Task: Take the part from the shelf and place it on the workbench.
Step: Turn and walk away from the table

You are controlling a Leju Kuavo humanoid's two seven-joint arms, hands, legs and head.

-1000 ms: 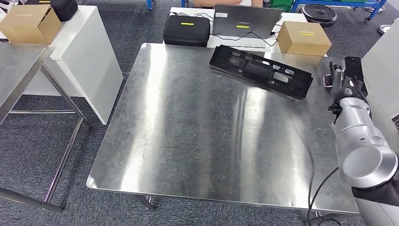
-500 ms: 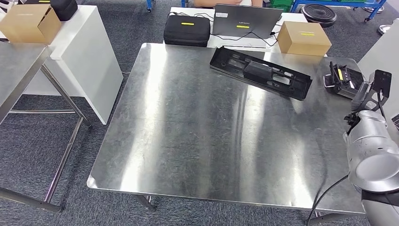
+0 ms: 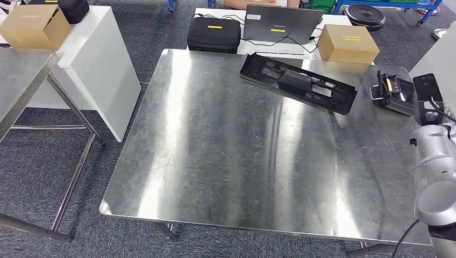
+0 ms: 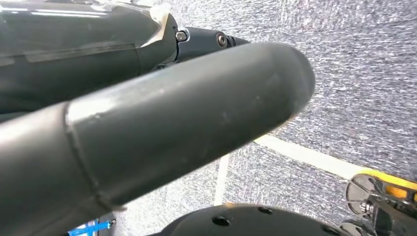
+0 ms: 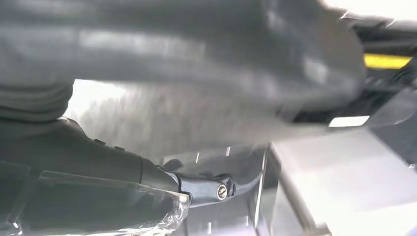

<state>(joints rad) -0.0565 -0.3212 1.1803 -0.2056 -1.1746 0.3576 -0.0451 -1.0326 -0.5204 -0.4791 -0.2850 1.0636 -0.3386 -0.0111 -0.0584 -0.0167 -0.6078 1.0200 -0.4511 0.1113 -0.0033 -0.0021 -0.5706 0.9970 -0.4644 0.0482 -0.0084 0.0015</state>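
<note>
The long black moulded plastic part [image 3: 299, 83] lies flat on the steel table [image 3: 226, 156]. The right hand [image 5: 187, 59] shows beside that table as a blur. The right hand's fingers are spread; whether the left hand's fingers are spread or pressed together cannot be told.

The workbench [image 3: 215, 161] was bare sheet metal, brushed and scuffed, with streaky glare. The part [image 3: 297, 82] on it looked like black moulded plastic, matt with a few shiny spots. The two boxes [image 3: 347, 43] were plain brown cardboard, dull. The case [image 3: 213, 34] seemed black fabric, matt. The right arm [image 3: 434, 172] was smooth silver metal with a satin sheen. The floor [image 3: 123, 54] was rough grey carpet. The left hand [image 4: 147, 128] wore smooth, dark grey plastic, faintly glossy; the right hand [image 5: 196, 64] was blurred
</note>
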